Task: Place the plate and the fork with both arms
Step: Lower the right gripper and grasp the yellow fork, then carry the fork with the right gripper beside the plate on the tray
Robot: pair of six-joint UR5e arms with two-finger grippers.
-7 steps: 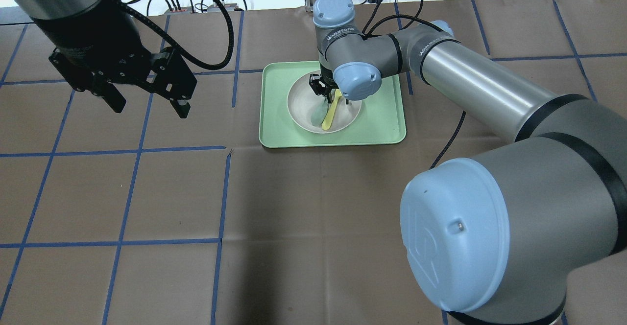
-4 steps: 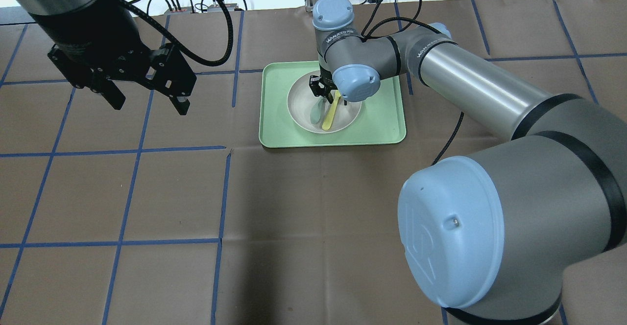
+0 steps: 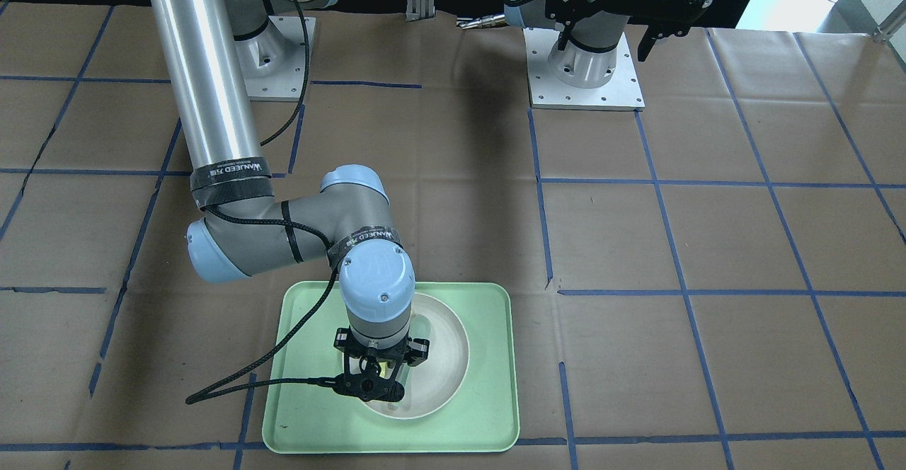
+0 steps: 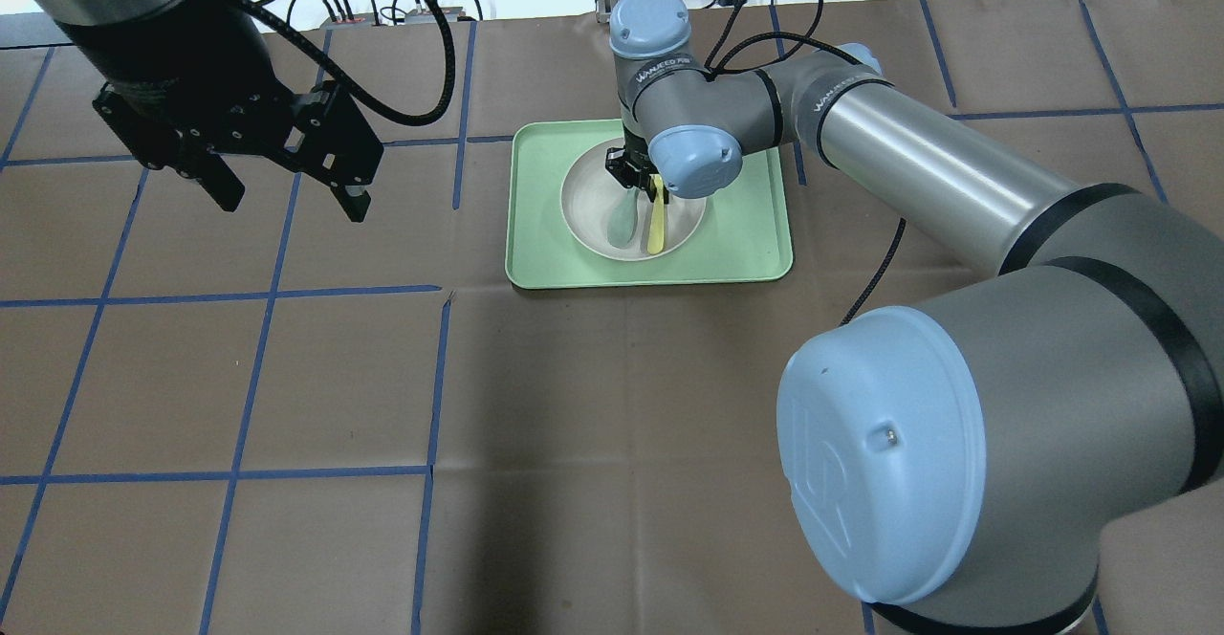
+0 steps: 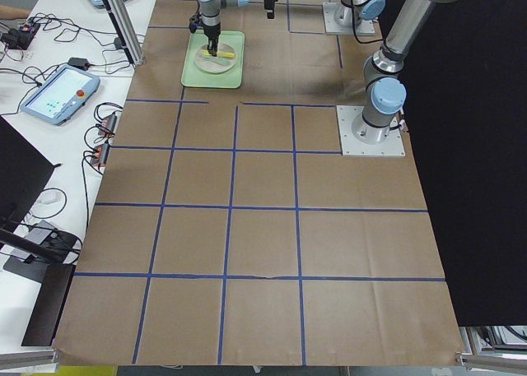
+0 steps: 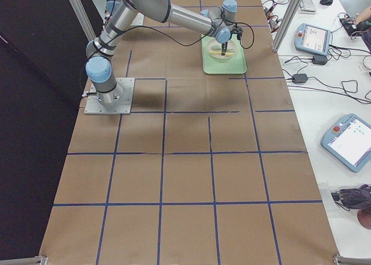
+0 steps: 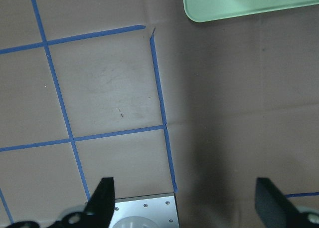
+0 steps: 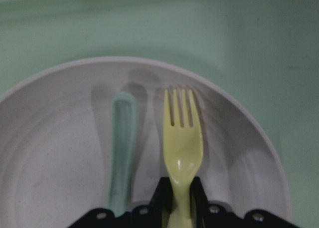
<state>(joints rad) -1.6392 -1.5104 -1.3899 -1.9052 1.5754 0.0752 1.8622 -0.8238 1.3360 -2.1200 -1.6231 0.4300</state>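
Observation:
The off-white plate (image 4: pixel 585 207) sits on the mint-green tray (image 4: pixel 746 243). My right gripper (image 4: pixel 643 184) is straight above the plate and shut on the handle of the pale-yellow fork (image 4: pixel 656 229). In the right wrist view the fork (image 8: pixel 182 143) points its tines out over the plate (image 8: pixel 60 153) and casts a shadow on it, with the gripper (image 8: pixel 182 200) clamped on its handle. My left gripper (image 4: pixel 292 205) is open and empty, held high over the table well left of the tray; its fingertips (image 7: pixel 104 188) frame bare table.
A grey-green spoon (image 4: pixel 620 219) lies in the plate beside the fork; it also shows in the right wrist view (image 8: pixel 122 148). The front-facing view shows the tray (image 3: pixel 488 385) near the operators' edge. Brown paper with blue tape lines covers the table.
The fork has swung from slanted to nearly straight in my right gripper's hold. The spoon beside it now shows more fully. The left gripper has barely moved.

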